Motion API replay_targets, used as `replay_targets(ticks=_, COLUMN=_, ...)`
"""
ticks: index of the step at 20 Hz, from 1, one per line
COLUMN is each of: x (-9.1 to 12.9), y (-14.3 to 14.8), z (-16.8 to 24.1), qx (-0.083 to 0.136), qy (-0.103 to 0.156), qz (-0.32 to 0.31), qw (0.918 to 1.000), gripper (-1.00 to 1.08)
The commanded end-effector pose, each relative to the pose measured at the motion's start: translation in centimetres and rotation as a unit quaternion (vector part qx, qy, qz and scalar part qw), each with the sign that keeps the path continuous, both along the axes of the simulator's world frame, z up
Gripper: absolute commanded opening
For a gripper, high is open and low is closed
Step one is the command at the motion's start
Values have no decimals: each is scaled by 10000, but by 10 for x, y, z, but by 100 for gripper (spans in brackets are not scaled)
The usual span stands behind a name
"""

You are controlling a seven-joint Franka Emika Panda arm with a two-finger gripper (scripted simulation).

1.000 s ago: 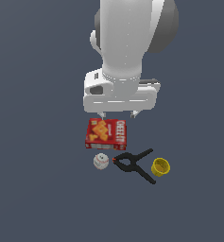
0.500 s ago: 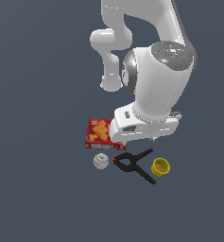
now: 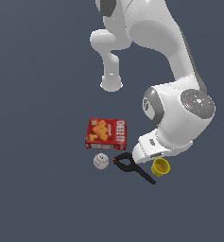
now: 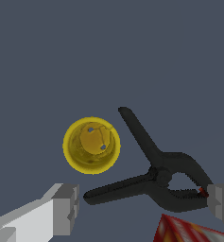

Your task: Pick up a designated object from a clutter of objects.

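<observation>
The yellow cup [image 3: 160, 167] stands upright on the dark floor at the exterior view's right end of the clutter, open side up. In the wrist view the cup [image 4: 91, 145] shows from above, with its round rim and empty inside. My gripper [image 4: 142, 205] is open and empty. Its two grey fingers [image 4: 66, 208] stand wide apart, above the black clamp [image 4: 156, 175] and beside the cup, touching neither. In the exterior view the arm's white hand [image 3: 150, 147] hangs just above the clamp and the cup and hides the fingertips.
The black spring clamp with its orange tip [image 3: 132, 168] lies between the cup and the white baseball [image 3: 100, 161]. The red cracker box [image 3: 106, 133] lies flat behind them, and a corner of it [image 4: 189, 231] shows in the wrist view.
The arm has swung toward the exterior view's right and come down, so the hand now hangs low over the clamp and cup. The objects have not moved.
</observation>
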State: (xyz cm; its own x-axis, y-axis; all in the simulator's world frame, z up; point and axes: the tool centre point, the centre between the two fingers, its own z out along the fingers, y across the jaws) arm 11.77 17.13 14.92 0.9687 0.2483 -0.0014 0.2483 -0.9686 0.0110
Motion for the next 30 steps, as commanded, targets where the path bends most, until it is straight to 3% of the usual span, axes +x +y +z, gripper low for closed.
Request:
replay_targets(ticks=1, x=3, y=15, z=-17, qx=15, qy=-3, qz=77, qw=10000, gripper=100)
replay_targets(ticks=10, x=5, y=44, z=-50, qx=52, qy=7, qz=226, qw=9997, gripper=100)
replay_targets(ticks=17, x=4, y=45, z=-56, qx=52, qy=14, qz=233, qw=9997, gripper=100)
replay_targets(ticks=30, x=4, y=46, z=-104, qx=54, qy=8, qz=237, qw=9997, gripper=100)
